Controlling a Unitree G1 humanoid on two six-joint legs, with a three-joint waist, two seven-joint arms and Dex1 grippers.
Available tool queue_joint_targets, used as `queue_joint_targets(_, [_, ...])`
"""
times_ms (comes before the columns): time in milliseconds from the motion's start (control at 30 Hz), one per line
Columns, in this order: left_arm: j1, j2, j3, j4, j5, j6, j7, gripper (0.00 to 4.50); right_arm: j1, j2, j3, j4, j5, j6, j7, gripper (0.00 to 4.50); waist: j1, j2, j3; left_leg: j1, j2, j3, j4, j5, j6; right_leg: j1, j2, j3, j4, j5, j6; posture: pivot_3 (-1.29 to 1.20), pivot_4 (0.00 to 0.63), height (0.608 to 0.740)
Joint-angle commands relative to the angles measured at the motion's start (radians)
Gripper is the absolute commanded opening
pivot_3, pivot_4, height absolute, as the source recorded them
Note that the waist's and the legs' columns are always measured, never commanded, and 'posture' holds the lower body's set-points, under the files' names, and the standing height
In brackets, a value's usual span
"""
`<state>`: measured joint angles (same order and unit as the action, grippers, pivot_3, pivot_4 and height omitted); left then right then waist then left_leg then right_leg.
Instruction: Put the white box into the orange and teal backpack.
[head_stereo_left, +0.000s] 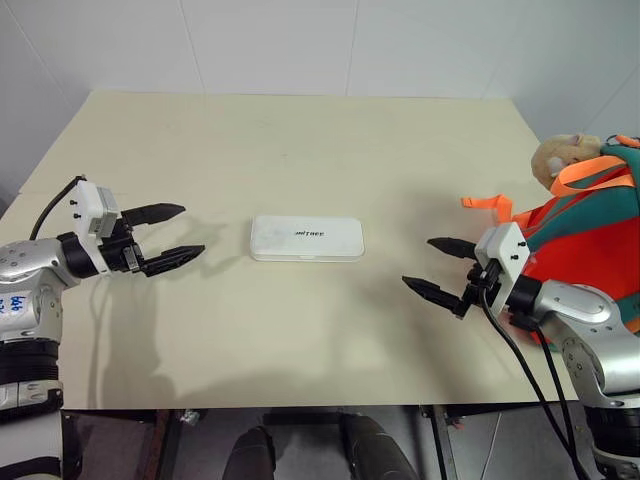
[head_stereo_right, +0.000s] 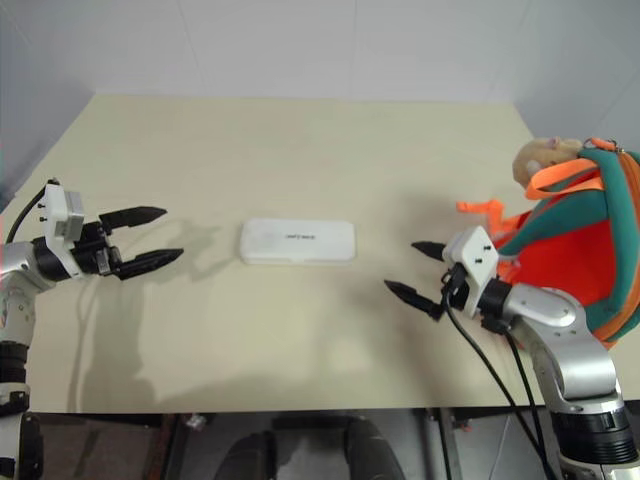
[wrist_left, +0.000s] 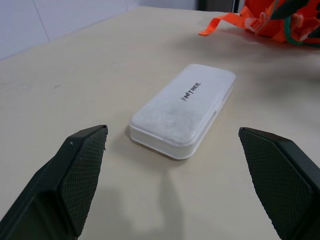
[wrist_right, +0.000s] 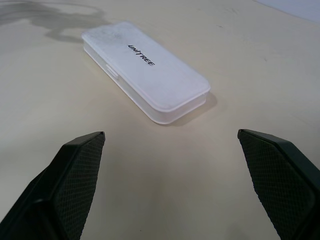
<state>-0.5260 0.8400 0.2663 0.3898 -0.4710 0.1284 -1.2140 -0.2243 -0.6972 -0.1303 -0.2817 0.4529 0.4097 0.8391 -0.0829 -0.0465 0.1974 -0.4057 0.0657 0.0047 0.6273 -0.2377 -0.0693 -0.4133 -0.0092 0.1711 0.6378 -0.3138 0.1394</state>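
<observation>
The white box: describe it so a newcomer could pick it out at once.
On the pale tabletop, look to the middle, between the open left gripper and the open right gripper, touched by neither. The white box lies flat there: a long rounded-corner case with small dark lettering, unlike the bright orange and teal backpack at the table's right edge.
</observation>
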Motion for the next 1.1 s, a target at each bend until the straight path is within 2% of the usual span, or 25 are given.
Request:
queue_joint_targets(33, [-0.012, 0.001, 0.017, -0.019, -0.001, -0.012, 0.011, 4.48, -0.014, 0.014, -0.015, -0.023, 0.011, -0.024, -0.007, 4.50, -0.001, 0.000, 0.000, 0.000, 0.000, 0.000, 0.000, 0.000, 0.000, 0.000, 0.000, 0.000, 0.000, 0.000, 0.000, 0.00, 0.150, 0.740])
queue_joint_targets(400, [-0.017, -0.033, 0.020, -0.019, 0.033, -0.065, 0.112, 4.48, -0.090, 0.065, 0.049, 0.023, -0.053, -0.001, -0.068, 4.50, 0.000, 0.000, 0.000, 0.000, 0.000, 0.000, 0.000, 0.000, 0.000, 0.000, 0.000, 0.000, 0.001, 0.000, 0.000, 0.00, 0.150, 0.740])
queue_joint_targets(433, [-0.024, -0.040, 0.023, -0.009, 0.038, -0.081, 0.126, 4.50, -0.095, 0.063, 0.057, 0.034, -0.073, 0.008, -0.083, 4.32, 0.001, 0.000, 0.000, 0.000, 0.000, 0.000, 0.000, 0.000, 0.000, 0.000, 0.000, 0.000, 0.001, 0.000, 0.000, 0.00, 0.150, 0.740])
queue_joint_targets(500, [-0.023, -0.040, 0.024, 0.003, 0.072, -0.108, 0.174, 4.09, -0.088, 0.056, 0.068, 0.040, -0.087, 0.012, -0.079, 3.89, 0.001, 0.000, 0.000, 0.000, 0.000, 0.000, 0.000, 0.000, 0.000, 0.000, 0.000, 0.000, 0.001, 0.000, 0.000, 0.00, 0.150, 0.740])
queue_joint_targets(533, [-0.022, -0.042, 0.019, 0.009, 0.086, -0.115, 0.193, 3.87, -0.088, 0.059, 0.076, 0.043, -0.093, 0.008, -0.076, 3.53, 0.001, 0.000, 0.000, 0.000, 0.000, 0.000, 0.000, 0.000, 0.000, 0.000, 0.000, 0.000, 0.001, 0.000, 0.000, 0.00, 0.150, 0.740])
queue_joint_targets(667, [-0.015, -0.055, -0.002, -0.002, 0.112, -0.076, 0.254, 2.61, -0.117, 0.091, 0.103, 0.074, -0.144, -0.035, -0.110, 2.16, -0.002, 0.000, 0.000, 0.000, 0.000, 0.000, 0.000, 0.000, 0.000, 0.000, 0.000, 0.000, 0.001, 0.000, 0.000, 0.00, 0.150, 0.740])
queue_joint_targets(867, [-0.093, -0.097, -0.060, 0.086, 0.159, -0.070, 0.284, 0.69, -0.194, 0.155, 0.150, 0.197, -0.278, -0.110, -0.219, 0.05, 0.000, 0.000, 0.000, 0.000, 0.000, 0.000, 0.002, 0.000, 0.000, 0.000, 0.000, 0.000, 0.003, 0.000, 0.001, 0.00, 0.150, 0.740])
queue_joint_targets(933, [-0.118, -0.106, -0.081, 0.136, 0.172, -0.096, 0.252, 0.09, -0.218, 0.175, 0.167, 0.256, -0.327, -0.148, -0.258, 0.00, 0.001, 0.000, 0.000, 0.000, 0.000, 0.000, 0.002, 0.000, 0.000, 0.000, 0.000, 0.000, 0.003, 0.000, 0.001, 0.00, 0.150, 0.740])
queue_joint_targets(1100, [-0.211, -0.153, -0.110, 0.297, 0.206, -0.070, 0.274, 0.02, -0.286, 0.234, 0.213, 0.411, -0.436, -0.215, -0.352, 0.00, -0.001, 0.000, 0.000, 0.000, 0.000, 0.000, 0.001, 0.000, 0.000, 0.000, 0.000, 0.000, 0.003, 0.000, 0.001, 0.00, 0.150, 0.740])
